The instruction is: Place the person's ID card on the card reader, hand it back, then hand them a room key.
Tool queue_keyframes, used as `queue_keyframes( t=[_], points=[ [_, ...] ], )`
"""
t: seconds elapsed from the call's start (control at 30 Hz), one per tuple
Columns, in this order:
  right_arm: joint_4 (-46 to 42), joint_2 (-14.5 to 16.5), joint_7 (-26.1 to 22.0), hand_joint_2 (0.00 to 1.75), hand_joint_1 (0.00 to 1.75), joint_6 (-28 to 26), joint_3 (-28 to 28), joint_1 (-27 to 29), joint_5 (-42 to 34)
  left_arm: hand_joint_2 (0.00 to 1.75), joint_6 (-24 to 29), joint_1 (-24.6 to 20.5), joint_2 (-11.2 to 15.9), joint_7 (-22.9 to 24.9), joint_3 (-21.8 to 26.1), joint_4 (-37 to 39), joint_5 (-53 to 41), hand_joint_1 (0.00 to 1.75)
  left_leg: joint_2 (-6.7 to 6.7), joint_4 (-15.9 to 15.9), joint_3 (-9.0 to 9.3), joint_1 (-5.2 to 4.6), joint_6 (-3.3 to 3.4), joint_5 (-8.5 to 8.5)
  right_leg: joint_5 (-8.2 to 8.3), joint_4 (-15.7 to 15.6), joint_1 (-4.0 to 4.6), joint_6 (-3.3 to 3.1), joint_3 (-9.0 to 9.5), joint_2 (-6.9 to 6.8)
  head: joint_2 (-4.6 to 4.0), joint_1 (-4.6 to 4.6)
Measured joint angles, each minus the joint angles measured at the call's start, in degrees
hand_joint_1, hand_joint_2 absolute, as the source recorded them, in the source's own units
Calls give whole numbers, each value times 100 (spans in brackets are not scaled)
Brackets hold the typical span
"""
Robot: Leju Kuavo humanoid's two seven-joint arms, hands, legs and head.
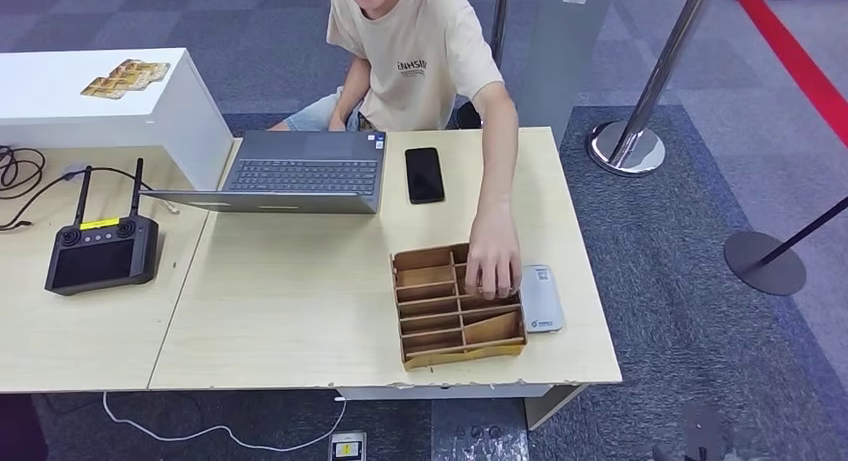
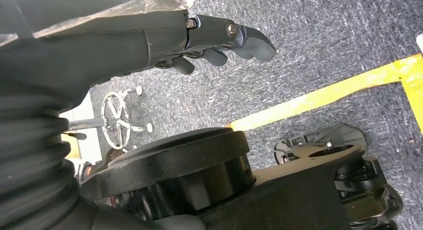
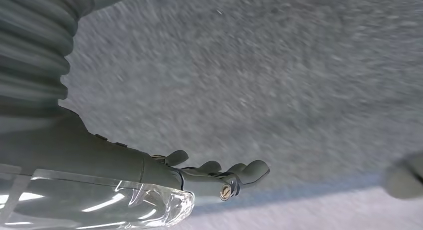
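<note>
A person [image 1: 420, 51] sits behind the wooden table [image 1: 280, 321] and reaches a hand [image 1: 493, 263] into the far right compartments of a brown cardboard divider box [image 1: 440, 316]. I cannot tell whether that hand holds a card. A light grey card reader [image 1: 541, 297] lies flat just right of the box. My left hand [image 2: 219, 40] hangs over the carpet, its fingers apart and holding nothing. My right hand [image 3: 214, 172] also hangs over grey floor in a blurred picture, fingers stretched out and holding nothing.
An open laptop [image 1: 300, 171] and a black phone [image 1: 424, 174] lie at the table's far side. A black remote controller [image 1: 102, 249] sits on the left table. Several yellowish cards [image 1: 125, 78] lie on a white box. Stanchion bases [image 1: 627, 146] stand on the right.
</note>
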Motion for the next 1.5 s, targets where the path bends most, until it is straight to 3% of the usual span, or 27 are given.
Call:
queue_keyframes(
  t=[0.3,0.43,0.53,0.7,1.1,1.3,1.5],
  points=[
    [714,78,-746,175,0,23,-297,-144,-450,175,-8,0,-2,-42,0,0,13,0,-1,-3,-1,0,0,0,-3,0,1,-3,1,-1,0,1],
    [614,101,-781,175,0,-145,-299,-49,-588,175,-2,3,-3,-54,1,0,38,0,-2,-3,-2,-1,0,0,-3,0,1,-3,3,-2,0,1],
    [275,165,-476,175,0,-254,-366,121,-53,175,-2,5,-3,-54,2,0,38,0,-2,-3,-3,-2,0,0,-2,0,0,-3,5,-2,0,1],
    [-680,465,-190,175,0,-279,-825,341,723,175,-11,6,-3,-42,2,0,28,0,-3,-3,-1,-2,0,0,-2,0,0,-3,5,-2,0,0],
    [-3768,1370,-690,175,0,-299,-1704,780,653,175,-61,8,-5,-49,4,0,36,0,-2,-3,0,-1,0,0,-2,0,1,-3,5,-2,0,2],
    [-5344,1735,-689,175,0,-298,-1638,960,669,175,-70,8,-9,-49,22,0,35,0,-3,-3,-1,-1,0,0,-2,1,1,-3,8,-3,0,1],
    [-6584,1777,-322,175,0,-279,-986,1090,692,175,-87,1,-12,-48,31,0,-8,0,-3,-4,-2,-2,-1,1,-2,2,1,-3,11,-3,0,1]
  ],
)
